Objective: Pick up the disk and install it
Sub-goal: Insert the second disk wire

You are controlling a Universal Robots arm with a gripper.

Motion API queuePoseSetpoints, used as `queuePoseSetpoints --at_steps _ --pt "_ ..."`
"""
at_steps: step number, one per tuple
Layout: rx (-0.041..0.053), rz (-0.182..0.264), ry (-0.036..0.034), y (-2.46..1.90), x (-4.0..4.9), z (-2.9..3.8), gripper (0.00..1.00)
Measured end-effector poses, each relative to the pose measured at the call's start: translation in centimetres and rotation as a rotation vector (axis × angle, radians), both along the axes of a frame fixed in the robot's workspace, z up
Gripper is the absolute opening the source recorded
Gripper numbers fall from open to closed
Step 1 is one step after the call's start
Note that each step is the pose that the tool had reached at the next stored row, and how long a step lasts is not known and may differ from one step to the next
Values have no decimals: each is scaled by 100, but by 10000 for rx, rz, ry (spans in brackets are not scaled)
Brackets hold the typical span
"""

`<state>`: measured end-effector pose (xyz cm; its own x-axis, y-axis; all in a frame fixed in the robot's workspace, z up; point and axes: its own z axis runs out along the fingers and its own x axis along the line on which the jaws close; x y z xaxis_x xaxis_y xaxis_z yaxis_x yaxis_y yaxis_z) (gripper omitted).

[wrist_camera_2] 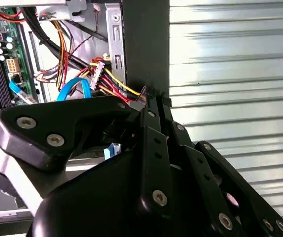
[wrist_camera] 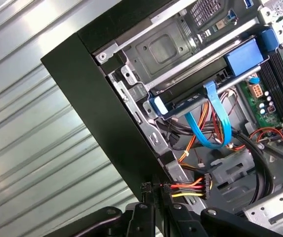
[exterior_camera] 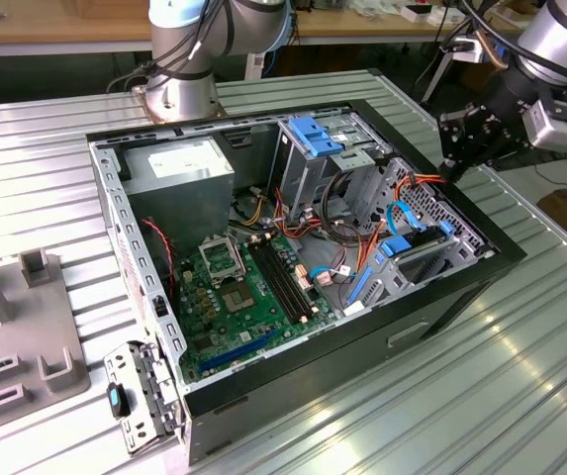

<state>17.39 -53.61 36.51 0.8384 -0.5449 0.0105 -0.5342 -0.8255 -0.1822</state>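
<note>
Heads up, your gripper (wrist_camera_2: 155, 101) is pinched together right at the power plug (wrist_camera: 146, 188) by the case (wrist_camera: 97, 113) wall on the exterior view's right, with the disk (wrist_camera: 195, 94) sitting in its bay nearby, so any tug could strain those wires.

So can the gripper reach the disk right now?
Probably not cleanly: the gripper sits at the case wall, and blue cables hang across the disk in its bay.

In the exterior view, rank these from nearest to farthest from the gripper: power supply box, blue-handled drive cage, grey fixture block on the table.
From the gripper:
1. Blue-handled drive cage, case's far corner.
2. Power supply box, further towards the exterior view's left.
3. Grey fixture block, outside the case, far left.
</note>
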Motion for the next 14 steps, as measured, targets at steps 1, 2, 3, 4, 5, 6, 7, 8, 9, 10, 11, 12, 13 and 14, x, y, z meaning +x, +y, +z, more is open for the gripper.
queuePoseSetpoints --at_steps 1,2,3,4,5,6,7,8,9,10,11,12,13,14 --pt "1 -299 0 0 0 0 16" --pt "0 -579 0 0 0 0 16" --pt "1 -722 0 0 -4 0 16" --pt "1 -766 0 0 -14 0 16" --pt "1 -805 0 0 -23 0 16" --pt "0 -874 0 0 -31 0 16" --pt "1 -929 0 0 -36 0 16" --pt "0 -967 0 0 -45 0 16" --pt "0 -983 0 -1 -50 0 16" --pt "1 -1018 -1 -2 -68 0 16" --pt "-1 -1041 -3 -3 -92 1 16" --pt "1 -1073 -4 -4 -114 0 16" --pt "-1 -1087 -5 -4 -123 0 16" --pt "-1 -1100 -5 -4 -130 0 16"
